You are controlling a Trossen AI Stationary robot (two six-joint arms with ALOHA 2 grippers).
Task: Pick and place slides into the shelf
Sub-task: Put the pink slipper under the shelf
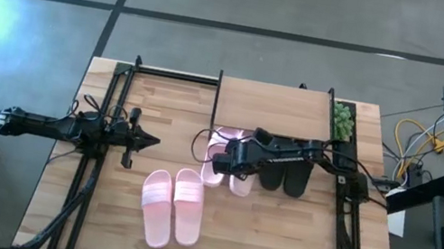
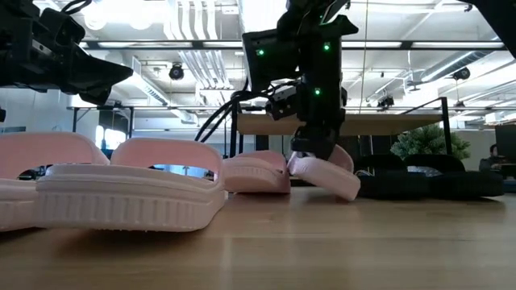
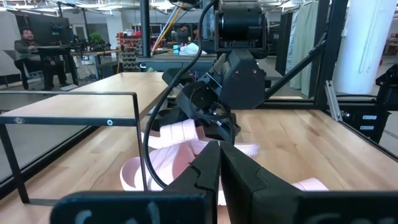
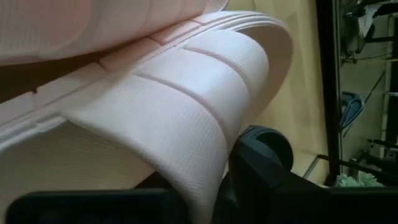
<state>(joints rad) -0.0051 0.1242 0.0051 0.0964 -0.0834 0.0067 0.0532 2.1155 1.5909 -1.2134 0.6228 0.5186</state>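
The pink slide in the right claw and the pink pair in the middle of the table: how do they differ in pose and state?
The held pink slide is tilted, one end lifted off the table, while the loose pink pair lies flat. The right claw is shut on the held slide's strap; nothing touches the pair. The held slide is beside the shelf; the pair lies farther from it. All are light pink with one broad strap.

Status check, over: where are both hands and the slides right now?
Right hand shut on pink slide at shelf, slide tilted. Left hand shut, idle. Pink pair waiting mid-table.
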